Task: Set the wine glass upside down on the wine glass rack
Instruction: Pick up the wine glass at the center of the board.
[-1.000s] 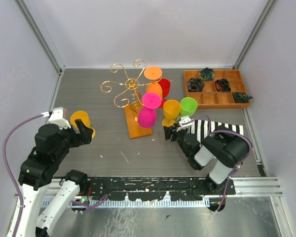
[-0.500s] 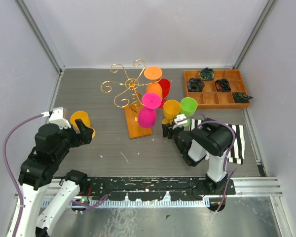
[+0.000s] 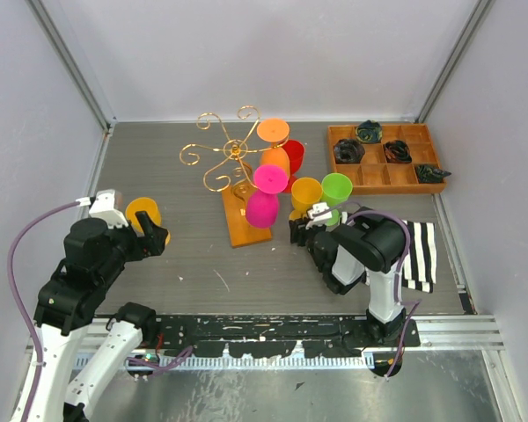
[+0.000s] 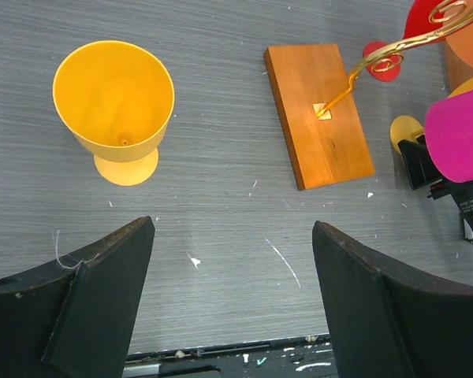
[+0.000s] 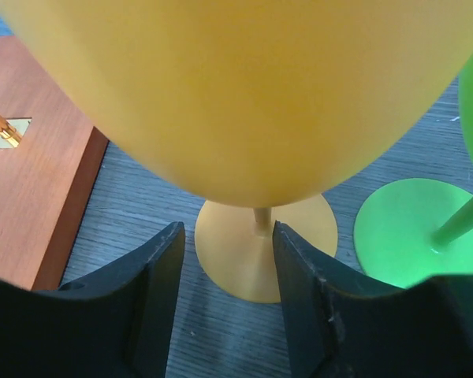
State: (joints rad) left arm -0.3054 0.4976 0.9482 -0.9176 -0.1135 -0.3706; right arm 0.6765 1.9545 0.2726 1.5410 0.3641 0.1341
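The wine glass rack (image 3: 233, 151) is gold wire on a wooden base (image 4: 319, 118). A magenta glass (image 3: 264, 198) and an orange glass (image 3: 274, 145) hang upside down on it. An upright yellow-orange wine glass (image 3: 305, 192) stands right of the base. My right gripper (image 5: 227, 236) is low at its foot (image 5: 244, 260), open, one finger on each side of the thin stem with gaps showing. Another yellow glass (image 4: 114, 98) stands upright at the left. My left gripper (image 4: 232, 236) hangs wide open over bare table just short of it.
A green glass (image 3: 336, 189) stands right beside the yellow-orange one, its foot (image 5: 402, 228) close to my right finger. A red glass (image 3: 292, 156) is behind the rack. A compartmented wooden tray (image 3: 339, 132) sits back right. A striped cloth (image 3: 420, 251) lies under my right arm.
My right arm sank a little at the yellow-orange glass, and its jaws narrowed around the stem. The left arm stayed put.
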